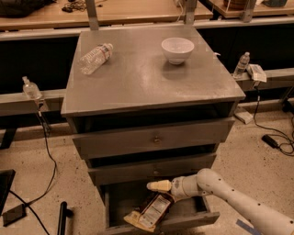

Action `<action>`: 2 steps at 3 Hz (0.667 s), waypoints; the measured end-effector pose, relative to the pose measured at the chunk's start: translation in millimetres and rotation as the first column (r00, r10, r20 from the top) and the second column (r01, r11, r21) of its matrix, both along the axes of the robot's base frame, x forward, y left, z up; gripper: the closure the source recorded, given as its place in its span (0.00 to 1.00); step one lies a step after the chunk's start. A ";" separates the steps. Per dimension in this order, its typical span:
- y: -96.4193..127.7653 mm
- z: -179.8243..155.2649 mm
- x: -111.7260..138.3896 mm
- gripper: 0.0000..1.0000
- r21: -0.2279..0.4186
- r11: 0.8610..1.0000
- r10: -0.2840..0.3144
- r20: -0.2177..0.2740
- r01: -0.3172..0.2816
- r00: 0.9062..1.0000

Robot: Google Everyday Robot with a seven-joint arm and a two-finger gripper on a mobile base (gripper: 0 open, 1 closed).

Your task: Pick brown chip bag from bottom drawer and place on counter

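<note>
The brown chip bag (150,210) lies tilted in the open bottom drawer (183,220), its pale lower end sticking over the drawer's front edge. My gripper (156,186) reaches in from the right on a white arm and hovers just above the bag's upper end, below the middle drawer front. The counter (142,75) is the grey cabinet top above.
A white bowl (177,49) and a clear water bottle (95,58) lie on the counter. Two shallower drawers (154,137) with knobs stand slightly open above. Cables and small bottles (31,88) sit on rails at both sides. A light-wood table (133,9) is behind.
</note>
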State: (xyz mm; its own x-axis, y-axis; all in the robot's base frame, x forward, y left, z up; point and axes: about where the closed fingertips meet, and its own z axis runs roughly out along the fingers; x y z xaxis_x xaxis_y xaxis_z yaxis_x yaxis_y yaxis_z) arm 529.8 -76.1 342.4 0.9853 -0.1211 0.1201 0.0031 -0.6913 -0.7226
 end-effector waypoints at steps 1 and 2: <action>-6.2 -37.4 9.1 0.00 0.030 0.999 -0.015 -0.057 0.017 0.998; -19.1 -70.8 10.5 0.00 0.025 0.998 -0.051 -0.086 0.053 0.995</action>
State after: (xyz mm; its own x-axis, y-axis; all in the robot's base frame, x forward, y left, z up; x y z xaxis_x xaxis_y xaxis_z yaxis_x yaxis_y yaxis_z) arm 540.3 -95.2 271.6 0.9841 -0.1748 0.0317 -0.0952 -0.6691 -0.7371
